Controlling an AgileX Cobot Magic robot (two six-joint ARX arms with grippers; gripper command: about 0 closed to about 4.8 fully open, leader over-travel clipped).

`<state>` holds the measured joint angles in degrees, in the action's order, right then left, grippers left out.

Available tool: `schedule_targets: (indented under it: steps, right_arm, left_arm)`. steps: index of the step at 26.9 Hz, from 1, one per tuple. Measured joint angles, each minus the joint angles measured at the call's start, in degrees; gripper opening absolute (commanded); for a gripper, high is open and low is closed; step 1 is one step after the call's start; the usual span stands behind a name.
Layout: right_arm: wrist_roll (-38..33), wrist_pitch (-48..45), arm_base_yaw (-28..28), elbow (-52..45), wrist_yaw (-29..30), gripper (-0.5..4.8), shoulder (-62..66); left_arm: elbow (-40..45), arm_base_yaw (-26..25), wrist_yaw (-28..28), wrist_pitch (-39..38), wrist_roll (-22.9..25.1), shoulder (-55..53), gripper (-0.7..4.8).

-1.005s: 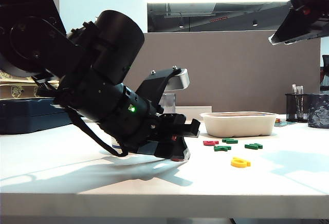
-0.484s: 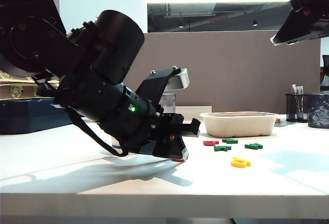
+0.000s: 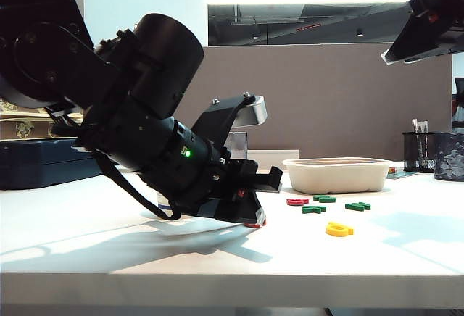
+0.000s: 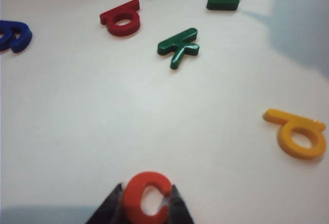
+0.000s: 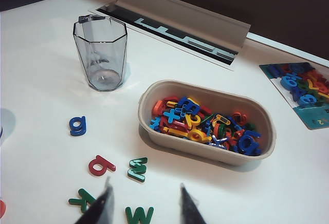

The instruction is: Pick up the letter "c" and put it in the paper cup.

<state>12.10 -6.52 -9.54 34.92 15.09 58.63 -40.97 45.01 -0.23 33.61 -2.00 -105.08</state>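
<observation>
Between left end effector (image 4: 146, 199) fingertips: letter "c" (image 4: 146, 196) flat; right end effector (image 5: 145, 203) aloft, agape

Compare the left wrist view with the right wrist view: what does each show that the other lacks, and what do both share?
Left wrist only: the left hand with a finger on each side of the orange "c", and a yellow letter.
Right wrist only: the open, empty right hand held above the table, a grey cup and a tray of letters.
Both: the red letter and green "k".
</observation>
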Motion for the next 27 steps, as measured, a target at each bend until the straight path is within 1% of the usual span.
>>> schedule_targets:
  steps: [21,27]
  right_arm:
    - [0.0,0.0,0.0,0.0,-0.1,1.62,0.0]
    - [0.0,0.0,0.0,0.0,-0.1,1.62,0.0]
  left_arm:
    - [-0.4,0.0,0.0,-0.6,0.0,0.0,0.84]
    - [-2.0,0.0,0.0,-1.2,0.0,0.0,0.84]
